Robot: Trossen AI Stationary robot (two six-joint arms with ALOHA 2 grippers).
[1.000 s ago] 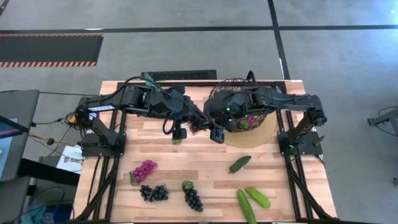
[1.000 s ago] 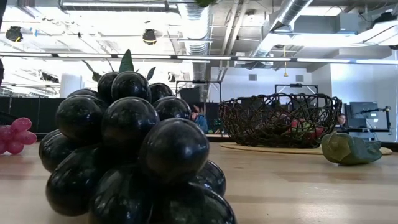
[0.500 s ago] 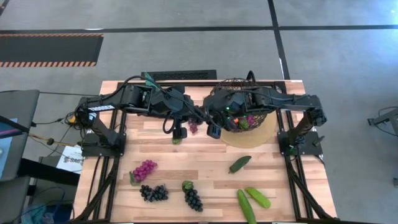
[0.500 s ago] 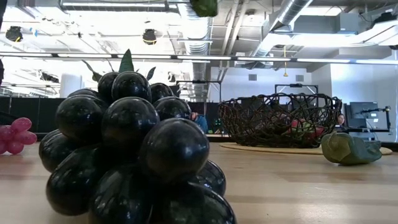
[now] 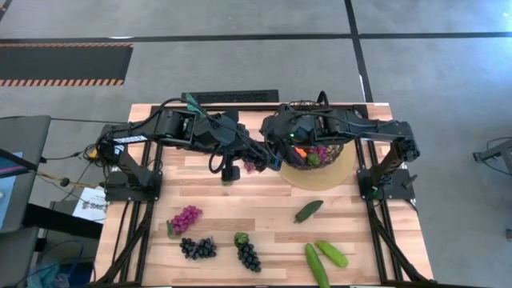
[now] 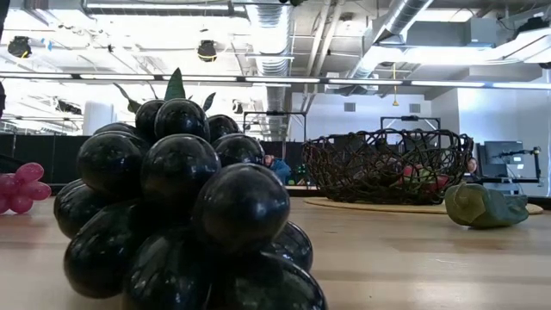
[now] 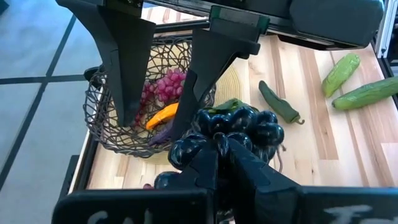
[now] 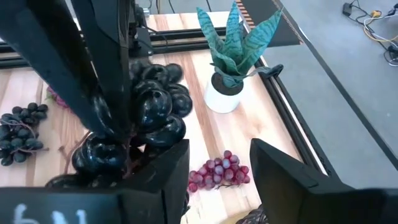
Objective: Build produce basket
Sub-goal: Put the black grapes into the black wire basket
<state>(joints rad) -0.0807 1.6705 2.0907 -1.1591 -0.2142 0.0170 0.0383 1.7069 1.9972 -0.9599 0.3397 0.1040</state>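
My left claw (image 7: 217,155) and right claw (image 5: 274,157) meet mid-desk (image 5: 264,208), a grape bunch (image 7: 233,127) between them, just left of the basket (image 5: 314,132). The basket sits on a disc (image 5: 320,176) at the back right. Near the front lie more grape bunches (image 5: 198,247) on the left and cucumbers (image 5: 324,258) on the right.

Bright, even light falls from overhead; in the low view long ceiling strip lights (image 6: 258,82) glare nearly white above the counter (image 6: 413,258). The black grape bunch (image 6: 181,215) close to that lens carries round highlights on each berry and looks soft, while the basket (image 6: 387,165) behind it stays sharper. From above, shadows under the arms are short and faint. In the wrist views the near dark fingers (image 7: 211,168) blur.
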